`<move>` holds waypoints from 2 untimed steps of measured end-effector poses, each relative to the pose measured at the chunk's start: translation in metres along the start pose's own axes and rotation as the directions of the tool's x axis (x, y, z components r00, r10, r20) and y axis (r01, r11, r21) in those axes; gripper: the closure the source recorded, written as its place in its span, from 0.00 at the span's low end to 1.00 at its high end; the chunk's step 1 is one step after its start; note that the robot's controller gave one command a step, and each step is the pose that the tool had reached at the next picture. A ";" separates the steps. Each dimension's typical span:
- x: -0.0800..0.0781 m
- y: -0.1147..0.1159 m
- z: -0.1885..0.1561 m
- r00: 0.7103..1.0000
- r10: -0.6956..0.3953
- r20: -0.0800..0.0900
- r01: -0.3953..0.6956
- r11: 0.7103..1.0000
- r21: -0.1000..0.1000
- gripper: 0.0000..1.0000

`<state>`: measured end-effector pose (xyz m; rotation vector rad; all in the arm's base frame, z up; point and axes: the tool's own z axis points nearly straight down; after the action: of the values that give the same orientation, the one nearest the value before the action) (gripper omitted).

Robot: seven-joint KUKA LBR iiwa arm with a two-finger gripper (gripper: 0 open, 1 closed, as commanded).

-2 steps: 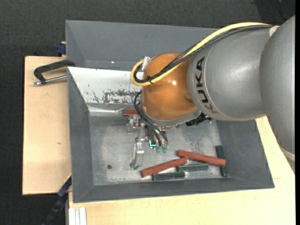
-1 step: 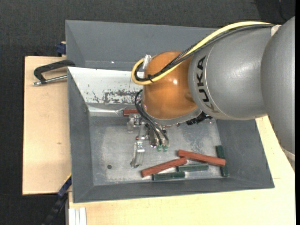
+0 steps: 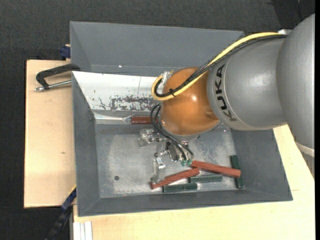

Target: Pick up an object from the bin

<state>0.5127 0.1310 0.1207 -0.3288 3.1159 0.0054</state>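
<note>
— Where is the gripper (image 3: 160, 170)?
— Low in the grey bin (image 3: 85, 149), over the left end of a red stick (image 3: 176, 177) lying near the front wall, with green sticks (image 3: 181, 187) just beside it.
— Is the claw open or closed?
— I can't tell.

Light came from above, flaring white off the far wall of the grey bin (image 3: 82, 149) and laying soft highlights on the orange cover (image 3: 185, 109) and the arm (image 3: 260, 84), with only faint shadows on the bin's floor.
</note>
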 end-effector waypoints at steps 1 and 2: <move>0.015 -0.031 0.012 0.983 -0.182 -0.011 0.182 0.983 -0.001 0.00; 0.031 -0.065 -0.011 0.998 -0.068 -0.009 0.068 0.998 0.001 0.00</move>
<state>0.4956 0.0605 0.1317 -0.4350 3.1113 0.0020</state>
